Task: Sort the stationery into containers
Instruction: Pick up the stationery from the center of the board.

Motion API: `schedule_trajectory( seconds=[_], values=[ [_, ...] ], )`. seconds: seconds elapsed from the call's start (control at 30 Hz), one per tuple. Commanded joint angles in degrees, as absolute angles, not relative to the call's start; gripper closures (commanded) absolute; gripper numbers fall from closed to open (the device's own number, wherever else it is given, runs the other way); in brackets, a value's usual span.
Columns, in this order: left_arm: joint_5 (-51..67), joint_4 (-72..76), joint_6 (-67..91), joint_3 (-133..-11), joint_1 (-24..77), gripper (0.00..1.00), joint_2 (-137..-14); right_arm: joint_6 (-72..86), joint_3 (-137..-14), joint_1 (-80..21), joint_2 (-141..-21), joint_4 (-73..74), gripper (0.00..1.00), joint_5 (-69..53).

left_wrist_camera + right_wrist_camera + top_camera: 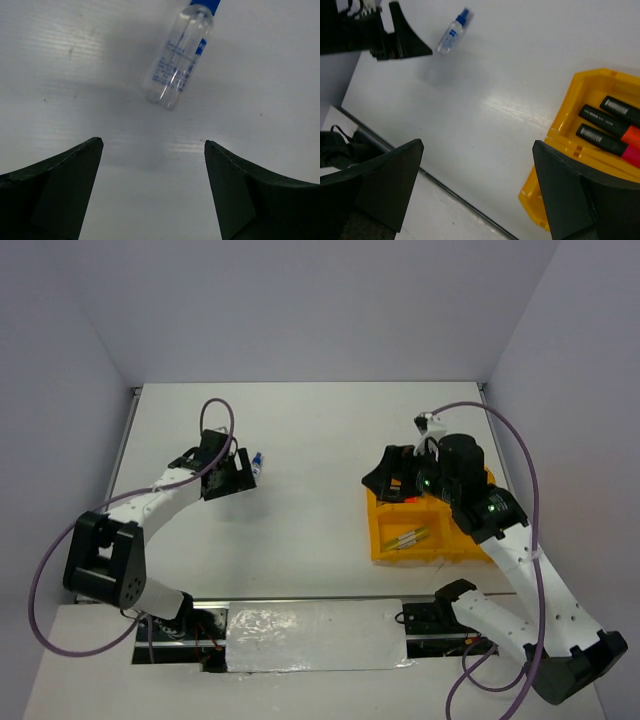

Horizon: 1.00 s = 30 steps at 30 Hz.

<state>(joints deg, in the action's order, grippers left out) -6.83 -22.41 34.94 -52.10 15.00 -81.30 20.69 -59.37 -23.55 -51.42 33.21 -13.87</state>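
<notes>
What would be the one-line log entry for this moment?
left gripper: open, empty, bottle ahead | right gripper: open, empty, by tray | markers: in tray

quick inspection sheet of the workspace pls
surface: white table, a few small marks
job's things: blue-capped clear bottle lying loose at left; orange-yellow tray at right holds black highlighters and thin pens
clutter: nothing seen
tools: left tool open, bottle just ahead of it; right tool open and empty over the tray's edge
cables: purple cables loop wide on both sides
surroundings: plain pale walls on three sides
</notes>
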Motion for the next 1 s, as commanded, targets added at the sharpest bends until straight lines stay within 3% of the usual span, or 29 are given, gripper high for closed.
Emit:
schedule_trajectory(
  seconds=[0.0, 0.43, 0.6, 0.63, 0.67, 0.83, 0.97],
  values=[
    [-9.13, -18.11, 34.63, -57.56, 16.61, 0.05, -86.28, 17.40, -55.47, -24.43, -46.24, 33.31, 0.02, -17.57],
    [-16.60, -23.20, 31.55, -69.43, 19.07, 0.21, -105.72, 17.31, -50.01, -25.31, -41.22, 32.78, 0.02, -18.98],
    [-16.43, -21.98, 31.99, -68.03, 19.77, 0.62, -107.31, 19.07, -49.31, -25.49, -39.47, 32.61, 0.00, -17.15],
    [-16.35, -21.89, 31.99, -67.77, 19.86, 0.91, -107.31, 20.29, -48.78, -25.40, -38.68, 31.91, 0.00, -15.57],
    [-15.91, -22.84, 32.17, -67.59, 20.12, 1.00, -107.23, 21.00, -47.56, -25.40, -38.15, 31.30, 0.00, -15.12],
    [-8.73, -16.90, 33.66, -59.88, 24.69, 1.00, -94.69, 30.30, -41.23, -25.49, -35.51, 18.85, 0.00, -18.63],
    [9.11, 8.64, 39.25, -41.73, 30.74, 1.00, -71.32, 42.69, -35.52, -25.66, -34.46, 4.61, 0.00, -20.39]
  ],
)
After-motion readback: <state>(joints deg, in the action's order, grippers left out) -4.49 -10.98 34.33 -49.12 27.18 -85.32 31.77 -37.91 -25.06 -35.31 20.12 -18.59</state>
